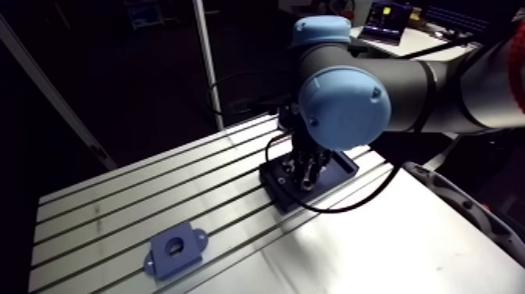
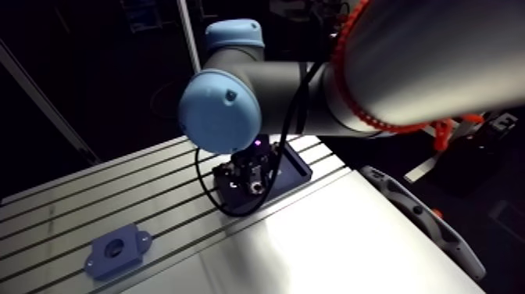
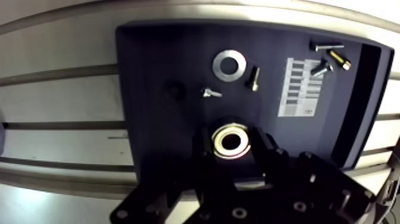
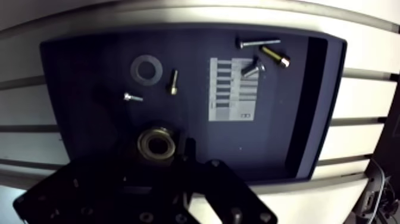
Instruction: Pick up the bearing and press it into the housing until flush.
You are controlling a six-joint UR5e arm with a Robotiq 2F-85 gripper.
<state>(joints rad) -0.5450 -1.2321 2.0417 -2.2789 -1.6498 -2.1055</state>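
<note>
Bearing [image 3: 232, 141] lies in the dark tray [image 3: 149, 89] with the gripper [image 3: 233, 149] clenched on it: the pickup step. Next calls for a straight lift toward the blue housing [image 1: 174, 249], lower left in the arm view.

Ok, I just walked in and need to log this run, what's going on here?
The robot arm's gripper is down in a dark tray on the table, right at the bearing, which lies among a washer and loose screws. Whether it is gripped is unclear. The blue housing sits empty farther along the table, apart from the tray.
</note>
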